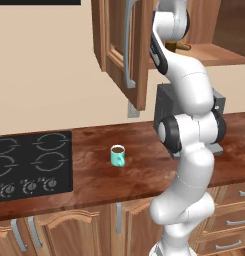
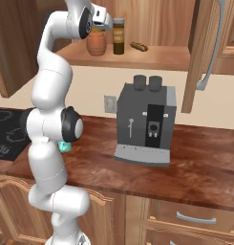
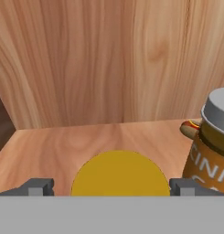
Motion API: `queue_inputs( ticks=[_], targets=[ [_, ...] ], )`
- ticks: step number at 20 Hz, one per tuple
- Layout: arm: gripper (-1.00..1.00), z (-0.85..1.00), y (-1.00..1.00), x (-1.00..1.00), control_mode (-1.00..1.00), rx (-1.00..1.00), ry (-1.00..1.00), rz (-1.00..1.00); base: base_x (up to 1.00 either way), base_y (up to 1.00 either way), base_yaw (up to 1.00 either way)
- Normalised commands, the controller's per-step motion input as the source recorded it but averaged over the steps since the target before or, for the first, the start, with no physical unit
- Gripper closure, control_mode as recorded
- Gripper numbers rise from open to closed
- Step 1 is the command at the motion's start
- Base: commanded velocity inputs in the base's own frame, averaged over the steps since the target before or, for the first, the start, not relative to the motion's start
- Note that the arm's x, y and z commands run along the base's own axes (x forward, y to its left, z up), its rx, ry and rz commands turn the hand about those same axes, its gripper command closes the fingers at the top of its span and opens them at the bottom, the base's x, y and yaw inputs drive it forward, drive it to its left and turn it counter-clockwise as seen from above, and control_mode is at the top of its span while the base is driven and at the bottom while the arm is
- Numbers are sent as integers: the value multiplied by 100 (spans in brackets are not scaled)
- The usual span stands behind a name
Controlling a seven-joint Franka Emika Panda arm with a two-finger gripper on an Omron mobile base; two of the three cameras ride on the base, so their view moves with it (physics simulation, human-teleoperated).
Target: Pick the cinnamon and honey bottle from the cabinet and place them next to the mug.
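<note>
— Where's the gripper [image 3: 111, 186]?
— Fingers spread wide, one either side of the honey bottle [image 3: 120, 173], apparently not touching it yet.
— And around it?
— The cinnamon [image 3: 212, 139] stands just beside, both on the cabinet [image 2: 152, 57] shelf.

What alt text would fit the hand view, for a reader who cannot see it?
The gripper is open above the yellow lid of the honey bottle on the wooden cabinet shelf. The cinnamon stands to its right.
</note>
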Motion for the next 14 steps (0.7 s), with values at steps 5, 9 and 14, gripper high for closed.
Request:
queue_inputs(
  ticks=[5,9,14],
  targets=[
    [-100,-15,0,0,-100,1,0,0,0,0,0],
    [-100,-11,0,0,-100,0,0,0,0,0,0],
    [100,-2,0,0,-100,0,0,0,0,0,0]
  ],
)
